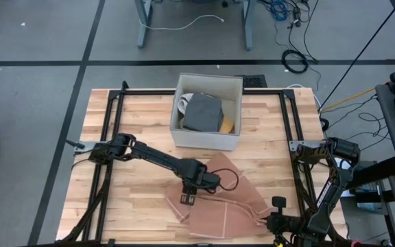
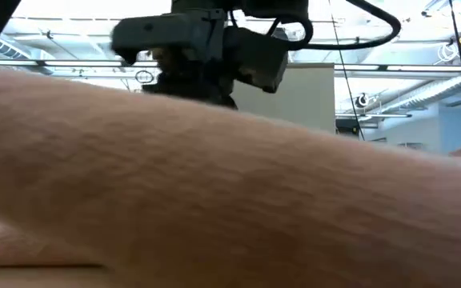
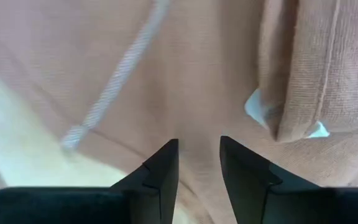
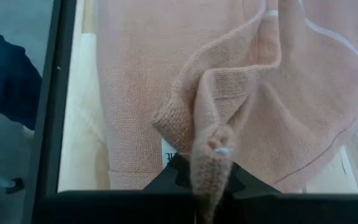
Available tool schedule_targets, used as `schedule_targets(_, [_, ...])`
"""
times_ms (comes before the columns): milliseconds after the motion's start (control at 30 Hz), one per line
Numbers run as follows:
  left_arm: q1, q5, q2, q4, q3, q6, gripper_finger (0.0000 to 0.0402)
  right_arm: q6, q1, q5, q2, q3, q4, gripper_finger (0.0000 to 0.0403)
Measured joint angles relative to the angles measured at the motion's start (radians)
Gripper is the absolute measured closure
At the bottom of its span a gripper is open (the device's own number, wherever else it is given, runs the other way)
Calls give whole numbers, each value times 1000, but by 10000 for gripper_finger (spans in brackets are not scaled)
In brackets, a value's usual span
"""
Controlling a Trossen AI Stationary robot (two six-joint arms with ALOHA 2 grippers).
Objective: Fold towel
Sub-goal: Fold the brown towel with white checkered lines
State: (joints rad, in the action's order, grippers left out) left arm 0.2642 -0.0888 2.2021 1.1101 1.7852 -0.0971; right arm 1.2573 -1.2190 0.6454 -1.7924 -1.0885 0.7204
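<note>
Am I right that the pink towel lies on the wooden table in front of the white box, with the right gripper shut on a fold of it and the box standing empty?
Not quite: the white box is not empty. The high view shows a grey cloth inside it. The rest holds: the pink towel lies on the wooden table in front of the box, and the right gripper is shut on a fold of it.

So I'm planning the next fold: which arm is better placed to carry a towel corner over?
Probably the right. The right gripper is shut on a bunched corner of the pink towel at the table's front edge. The left gripper sits over mid-cloth, fingers apart, gripping nothing.
</note>
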Motion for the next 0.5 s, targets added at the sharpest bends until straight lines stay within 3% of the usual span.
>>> schedule_targets(200, [-24, -21, 0, -6, 84, 12, 280, 22, -1, -21, 0, 0, 23, 403])
schedule_targets(400, [-20, -297, -1, -102, 117, 37, 280, 22, -7, -23, 0, 0, 23, 403])
schedule_targets(500, [-16, -346, 0, -105, 116, 36, 280, 22, -14, -23, 0, 0, 22, 403])
